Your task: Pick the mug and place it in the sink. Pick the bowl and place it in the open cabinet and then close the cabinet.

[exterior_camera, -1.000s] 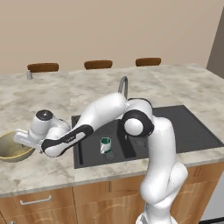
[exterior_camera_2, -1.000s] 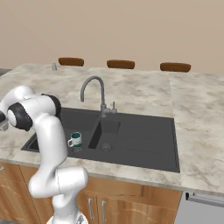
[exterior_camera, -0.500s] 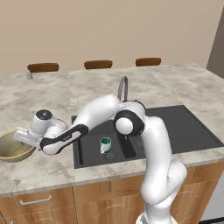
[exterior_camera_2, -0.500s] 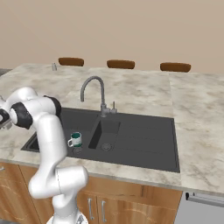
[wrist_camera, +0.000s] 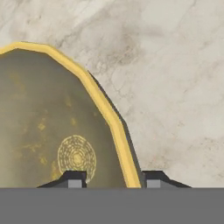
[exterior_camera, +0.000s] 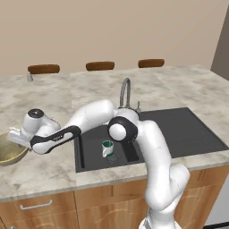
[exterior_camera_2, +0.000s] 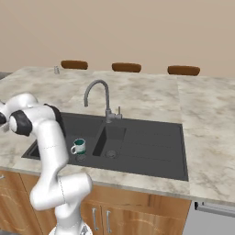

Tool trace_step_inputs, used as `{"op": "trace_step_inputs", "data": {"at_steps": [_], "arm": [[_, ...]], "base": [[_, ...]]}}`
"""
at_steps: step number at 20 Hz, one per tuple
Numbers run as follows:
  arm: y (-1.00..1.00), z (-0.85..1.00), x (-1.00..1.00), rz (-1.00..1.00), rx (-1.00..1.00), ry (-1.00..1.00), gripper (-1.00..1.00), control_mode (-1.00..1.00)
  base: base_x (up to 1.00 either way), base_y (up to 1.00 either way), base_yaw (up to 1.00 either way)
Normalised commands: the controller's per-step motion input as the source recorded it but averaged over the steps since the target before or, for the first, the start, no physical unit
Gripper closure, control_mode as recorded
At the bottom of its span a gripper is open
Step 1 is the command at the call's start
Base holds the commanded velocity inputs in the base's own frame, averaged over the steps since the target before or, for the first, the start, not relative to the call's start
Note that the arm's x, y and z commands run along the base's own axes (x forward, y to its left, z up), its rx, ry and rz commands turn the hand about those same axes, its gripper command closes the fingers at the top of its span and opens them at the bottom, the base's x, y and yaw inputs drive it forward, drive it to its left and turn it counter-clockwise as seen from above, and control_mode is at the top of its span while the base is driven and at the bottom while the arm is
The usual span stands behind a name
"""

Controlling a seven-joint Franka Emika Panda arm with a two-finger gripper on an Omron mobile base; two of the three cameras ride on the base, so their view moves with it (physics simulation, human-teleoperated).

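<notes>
Bowl (exterior_camera: pixel 10 152): sits on the marble tabletop (exterior_camera: pixel 53 170) at the far left, well apart from the sink (exterior_camera: pixel 179 129), where the mug (exterior_camera: pixel 107 148) already stands upright in the left basin. Pincer (wrist_camera: pixel 112 180): fingers apart, lowered around the bowl's rim (wrist_camera: pixel 105 109), one tip on the speckled inside, the other on the outside, by the wall and tabletop. Judgement: the rim runs between the tips, so closing them should give a rim grasp.
</notes>
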Motion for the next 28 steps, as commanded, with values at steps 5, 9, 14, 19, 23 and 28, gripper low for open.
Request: {"op": "trace_step_inputs", "data": {"at_steps": [5, 9, 14, 19, 23, 28], "arm": [[-0.16, -0.02, -0.28, -0.04, 0.00, 0.08, 1.00, -1.00], [-0.42, 0.07, -0.41, -0.11, 0.00, 0.12, 1.00, -1.00], [-0.96, 0.24, -0.52, -0.10, 0.00, -0.09, 1.00, -1.00], [-0.88, 0.62, -0.29, -0.17, 0.00, -0.20, 1.00, -1.00], [-0.68, 0.54, -0.35, -0.41, 0.06, -0.01, 1.00, -1.00], [-0.86, 0.72, -0.38, -0.43, 0.11, 0.01, 1.00, -1.00]], "base": [[0.00, 0.00, 0.00], [0.00, 0.00, 0.00], [0.00, 0.00, 0.00], [0.00, 0.00, 0.00], [0.00, 0.00, 0.00], [0.00, 0.00, 0.00]]}}
